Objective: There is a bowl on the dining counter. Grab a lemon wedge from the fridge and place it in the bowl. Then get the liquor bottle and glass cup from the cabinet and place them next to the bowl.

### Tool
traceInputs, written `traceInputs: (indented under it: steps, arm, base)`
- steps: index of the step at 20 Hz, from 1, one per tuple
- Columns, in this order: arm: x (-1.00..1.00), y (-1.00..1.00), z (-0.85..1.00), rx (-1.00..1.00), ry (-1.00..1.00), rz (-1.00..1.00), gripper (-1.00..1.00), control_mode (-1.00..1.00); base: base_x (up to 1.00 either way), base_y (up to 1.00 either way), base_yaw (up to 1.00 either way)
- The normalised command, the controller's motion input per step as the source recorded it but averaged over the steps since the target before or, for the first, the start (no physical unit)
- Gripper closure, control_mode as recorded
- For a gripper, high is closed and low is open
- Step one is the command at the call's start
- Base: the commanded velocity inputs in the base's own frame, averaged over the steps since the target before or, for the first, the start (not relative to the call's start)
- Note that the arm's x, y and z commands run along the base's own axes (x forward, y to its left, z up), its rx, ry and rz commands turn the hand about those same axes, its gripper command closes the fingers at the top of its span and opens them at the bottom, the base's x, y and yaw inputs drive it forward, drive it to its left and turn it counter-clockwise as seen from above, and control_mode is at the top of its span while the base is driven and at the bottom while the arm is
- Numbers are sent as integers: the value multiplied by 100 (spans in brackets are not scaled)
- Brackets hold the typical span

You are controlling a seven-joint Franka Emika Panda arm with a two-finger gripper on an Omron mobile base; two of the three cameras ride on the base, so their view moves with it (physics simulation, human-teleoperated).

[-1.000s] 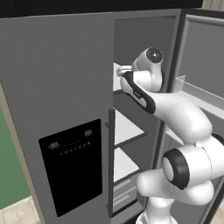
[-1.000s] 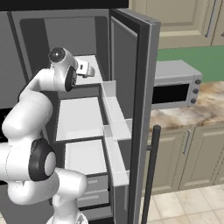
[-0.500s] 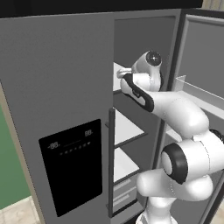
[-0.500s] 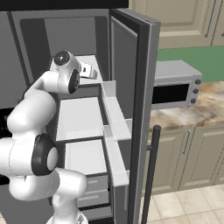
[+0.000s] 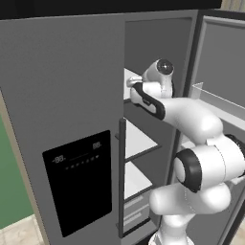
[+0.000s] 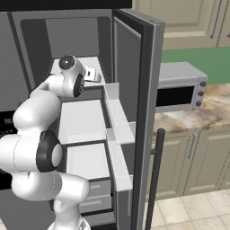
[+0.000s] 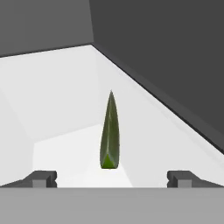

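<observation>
Green lemon wedge (image 7: 109,131) on white fridge (image 5: 72,95) shelf | ahead of tips of open claw (image 7: 111,178)

Domestic kitchen. Evidence: a tall grey fridge (image 5: 62,95) with 1 door open onto white shelves (image 6: 83,119), a microwave (image 6: 179,92) on a marbled worktop (image 6: 193,114), cream cabinets (image 6: 193,157) and a tiled floor (image 6: 188,211).
</observation>
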Motion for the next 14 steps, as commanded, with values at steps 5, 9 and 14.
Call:
traceInputs:
  steps: [5,9,14]
  arm:
    - [20,0,-18,0,0,0,-100,-100]
    - [20,0,-20,0,0,0,-100,-100]
    - [20,0,-20,0,-1,0,-100,-100]
  base:
    - [0,0,0]
    - [0,0,0]
    - [0,0,0]
